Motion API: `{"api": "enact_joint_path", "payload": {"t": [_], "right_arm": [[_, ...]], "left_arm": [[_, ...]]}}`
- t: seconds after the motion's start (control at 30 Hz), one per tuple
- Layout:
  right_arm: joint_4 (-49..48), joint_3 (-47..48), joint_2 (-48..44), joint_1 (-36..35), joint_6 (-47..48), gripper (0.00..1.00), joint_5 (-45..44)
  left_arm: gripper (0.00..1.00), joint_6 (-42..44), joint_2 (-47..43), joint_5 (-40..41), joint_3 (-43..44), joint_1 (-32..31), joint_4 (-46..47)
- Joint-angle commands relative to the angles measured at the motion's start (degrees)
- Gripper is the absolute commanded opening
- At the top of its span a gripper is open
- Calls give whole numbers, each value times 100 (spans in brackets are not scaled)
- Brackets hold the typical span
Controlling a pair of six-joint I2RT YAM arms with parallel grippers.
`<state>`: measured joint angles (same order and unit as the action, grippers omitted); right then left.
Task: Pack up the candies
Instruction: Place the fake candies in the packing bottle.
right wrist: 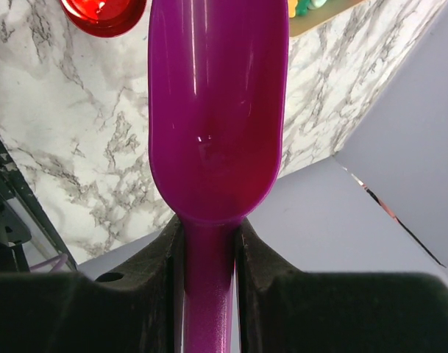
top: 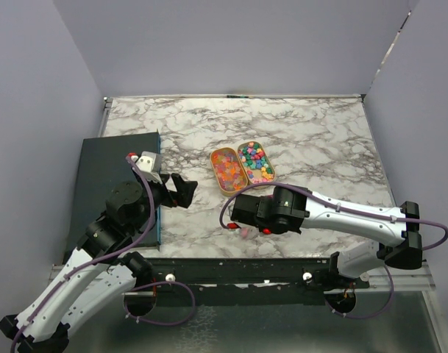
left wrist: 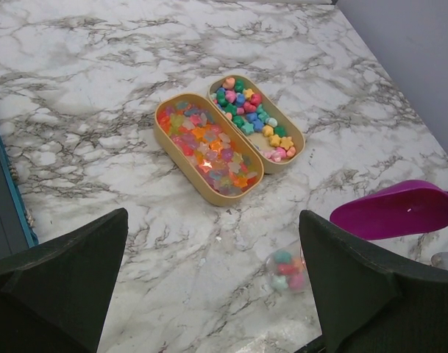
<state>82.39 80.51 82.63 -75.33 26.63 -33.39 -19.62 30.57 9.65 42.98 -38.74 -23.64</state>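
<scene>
On the marble table, the candies fill two tan oval trays, well ahead of the left gripper, whose fingers are spread wide and empty. The right gripper clamps a purple scoop. A small clear jar nearby holds more.

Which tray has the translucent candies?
The left tray, nearer the left gripper: its candies are glassy orange-red. The right tray holds opaque teal, pink and yellow ones.

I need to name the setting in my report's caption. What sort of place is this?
Most likely a robot test booth, not a kitchen: plain grey walls box in a marble-patterned table, and the left arm and right arm are mounted at its near edge.
</scene>
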Motion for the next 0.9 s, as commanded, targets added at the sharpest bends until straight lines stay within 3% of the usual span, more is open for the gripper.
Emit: {"api": "enact_joint_path", "payload": {"t": [0.0,0.37,0.87], "right_arm": [[140,-52,-18,-43,11,0,-406],[-716,-146,-541,-43,-354,1,-264],[-3565,-1380,-1484,-35,-454,1,608]], "left_arm": [[99,40,58,-82,-52,-19,44],[99,43,250,-483,-76,-17,148],[99,13,552,-1552,-180,-16,530]]}}
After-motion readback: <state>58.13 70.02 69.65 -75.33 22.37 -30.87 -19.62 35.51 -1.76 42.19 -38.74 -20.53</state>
